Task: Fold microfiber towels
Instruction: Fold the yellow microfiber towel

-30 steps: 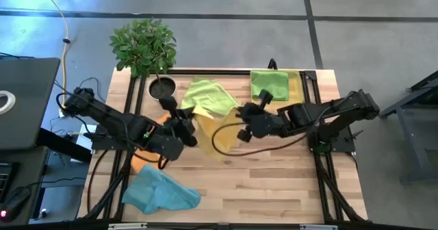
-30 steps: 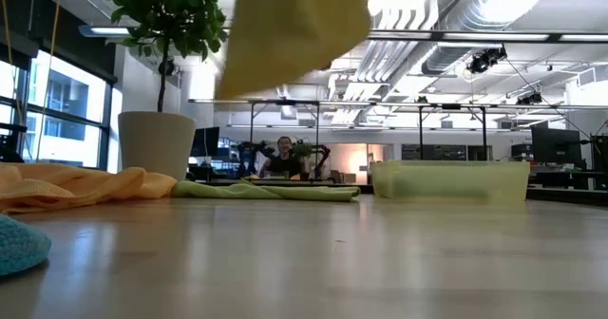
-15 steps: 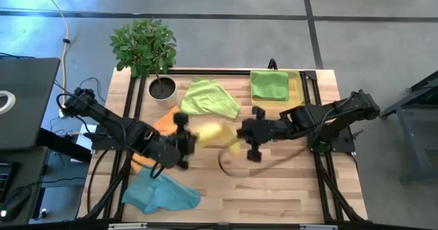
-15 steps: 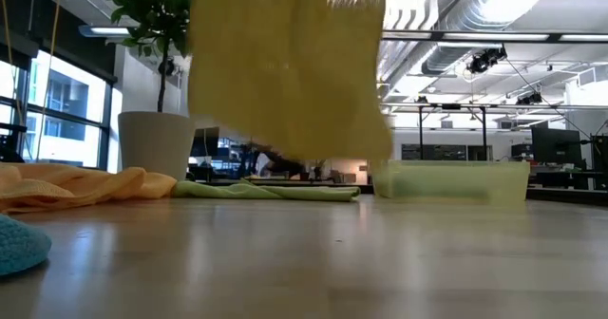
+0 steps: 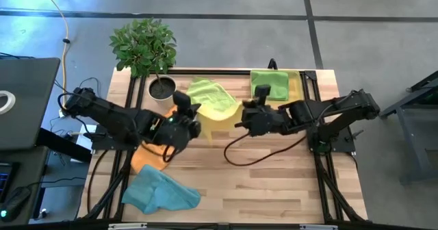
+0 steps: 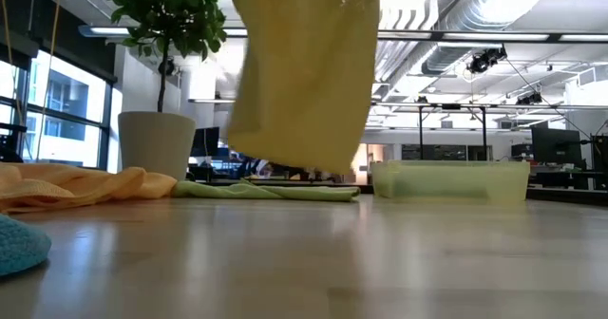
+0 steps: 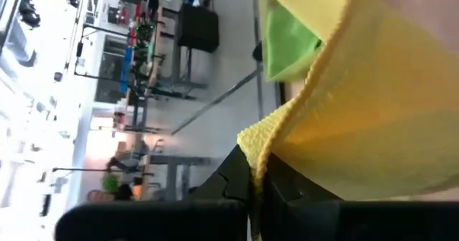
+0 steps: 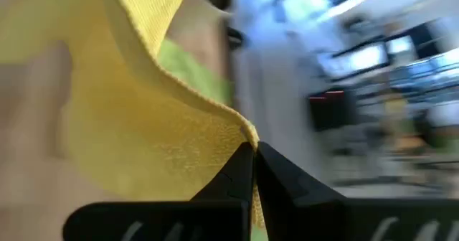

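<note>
A yellow microfiber towel (image 5: 219,112) hangs in the air between my two grippers, over the middle of the table. My left gripper (image 5: 196,118) is shut on its left top corner and my right gripper (image 5: 241,118) on its right top corner. In the low view the yellow towel (image 6: 304,72) hangs with its lower edge clear of the table. A lime green towel (image 5: 207,96) lies crumpled on the table behind it. An orange towel (image 5: 152,131) lies under my left arm. A light blue towel (image 5: 161,191) lies at the near left. My left gripper pinches a top corner of the yellow towel (image 7: 252,146) between its two fingers, coming from the table's left and slanting a little down. The towel hangs below it, lifted clear of the table. My right gripper pinches the other top corner (image 8: 246,135) between its two fingers, coming from the table's right and slanting a little down. The cloth sags slack between the two holds and hangs free.
A translucent yellow tray (image 5: 298,86) at the far right holds a folded green towel (image 5: 269,85). A potted plant (image 5: 145,48) stands at the far left. Bare wood (image 5: 274,182) shows at the near middle and right.
Both grippers swung toward the table's near edge and then back toward the far edge, rolling at the wrists, still shut on the corners. The yellow towel, bunched high before, has dropped out and now hangs lower, still clear of the table.
</note>
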